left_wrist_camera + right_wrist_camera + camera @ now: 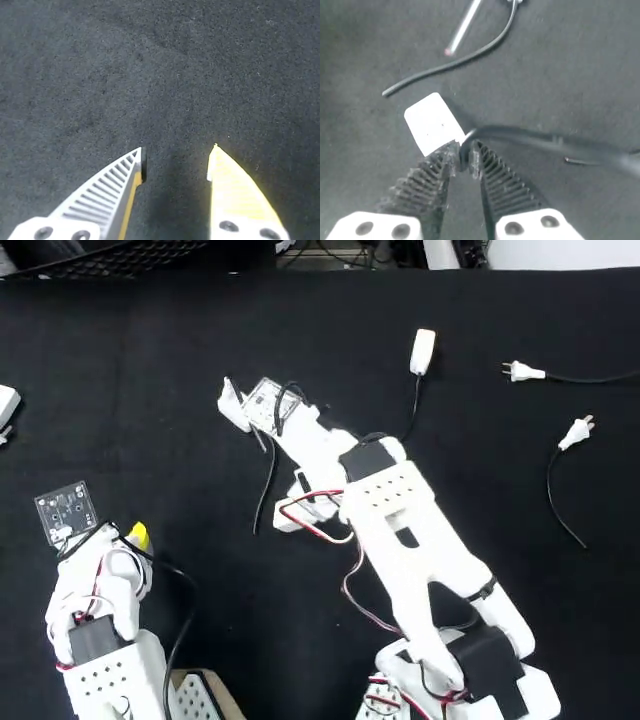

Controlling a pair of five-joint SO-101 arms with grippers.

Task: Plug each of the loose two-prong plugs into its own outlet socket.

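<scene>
The right gripper (464, 151), well to the left of the white socket (422, 350), is closed narrow on a black cable (545, 140), and a white block (432, 122) touches its fingertips. The left gripper (177, 148), far left of the socket and nearer the arm bases, stands part open over the black table (150, 60). The 2 loose plugs lie to the right of the socket, both unplugged: the upper plug (522, 371) near it, the lower plug (575, 432) farther off.
</scene>
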